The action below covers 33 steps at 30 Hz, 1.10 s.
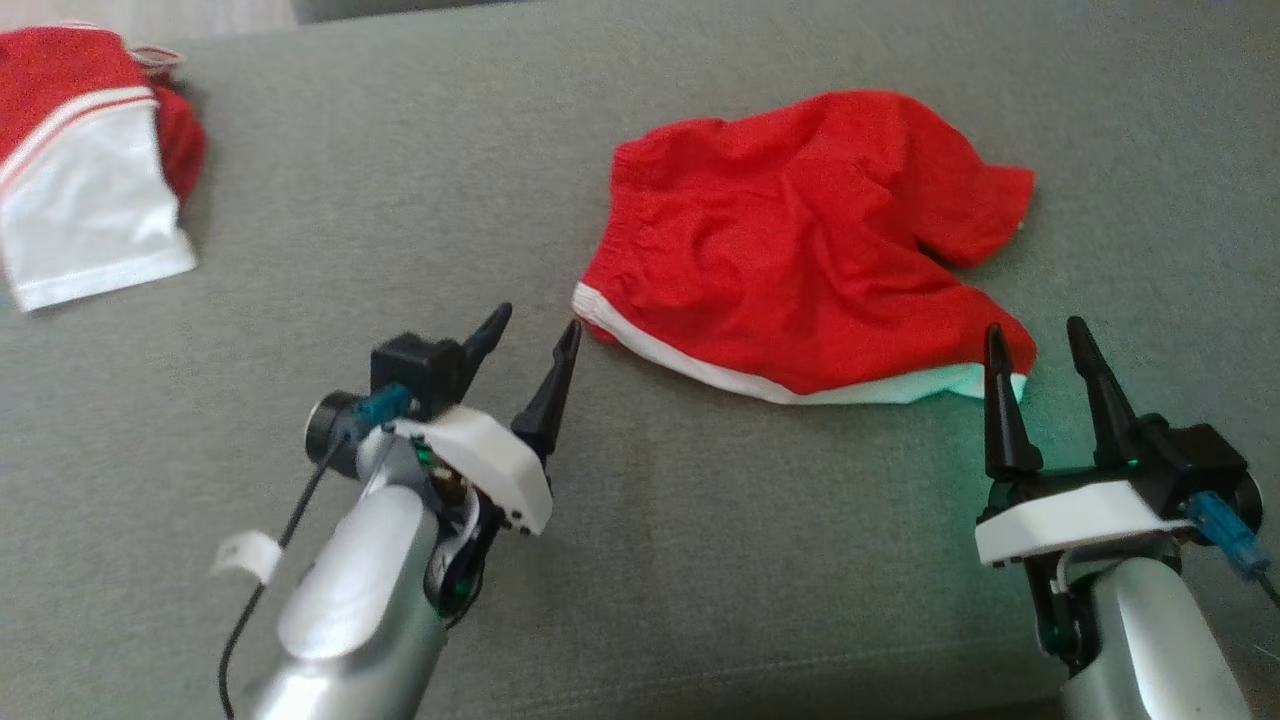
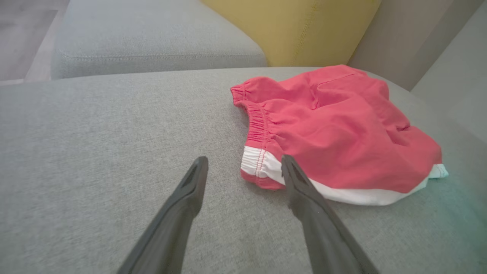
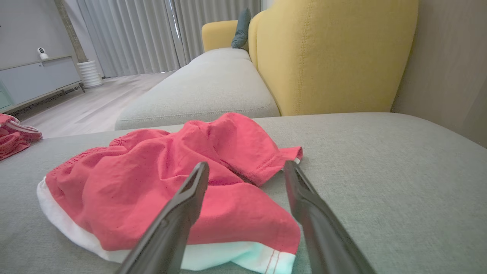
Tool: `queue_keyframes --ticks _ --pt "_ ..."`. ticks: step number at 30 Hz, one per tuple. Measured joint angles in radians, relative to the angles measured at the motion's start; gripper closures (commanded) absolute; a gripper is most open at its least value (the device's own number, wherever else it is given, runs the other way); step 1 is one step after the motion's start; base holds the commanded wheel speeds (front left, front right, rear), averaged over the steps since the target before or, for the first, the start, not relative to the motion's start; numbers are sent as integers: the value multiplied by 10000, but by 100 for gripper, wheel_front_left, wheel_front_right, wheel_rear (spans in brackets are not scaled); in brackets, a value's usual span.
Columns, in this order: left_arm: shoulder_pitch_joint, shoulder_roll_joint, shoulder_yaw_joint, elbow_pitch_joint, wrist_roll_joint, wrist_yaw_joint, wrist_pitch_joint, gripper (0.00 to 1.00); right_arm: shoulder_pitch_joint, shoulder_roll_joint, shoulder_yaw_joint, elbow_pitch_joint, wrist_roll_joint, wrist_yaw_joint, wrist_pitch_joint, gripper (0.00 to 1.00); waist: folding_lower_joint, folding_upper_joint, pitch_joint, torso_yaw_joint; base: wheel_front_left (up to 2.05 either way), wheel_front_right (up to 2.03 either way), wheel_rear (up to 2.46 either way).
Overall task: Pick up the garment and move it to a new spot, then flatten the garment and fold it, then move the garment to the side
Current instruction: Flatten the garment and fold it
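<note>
A: Grey sofa cushion (image 1: pixel 700 580) spreads before us, a yellow backrest (image 3: pixel 331 57) behind it. Where do we find the garment (image 1: pixel 800 250)?

B: We see it lying rumpled on the cushion, red with white trim. Our left gripper (image 1: pixel 539 318) hovers just beside its waistband corner, our right gripper (image 1: pixel 1034 326) at its white hem; both stand wide and hold nothing.
</note>
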Motion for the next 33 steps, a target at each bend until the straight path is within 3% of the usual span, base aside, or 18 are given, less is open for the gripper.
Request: queue_keyframes --ticks 11,21,26,33 --pt "-927 58 -109 700 -600 -184 115 0 -335 0 54 19 163 0 -90 0 1 0 803 -761 0 0 0" --pt "-1085 188 -1058 765 -1005 -194 59 0 -411 0 54 82 244 0 -94 0 0 0 915 -890 0 0 0" --pt "-1124 472 -1655 560 -1436 -196 69 0 -414 0 59 67 249 0 -119 0 0 0 978 -926 0 0 0" --pt "-1623 884 -1708 855 -1778 -196 58 0 -423 0 86 -25 253 0 -121 0 0 0 1118 -1056 0 0 0"
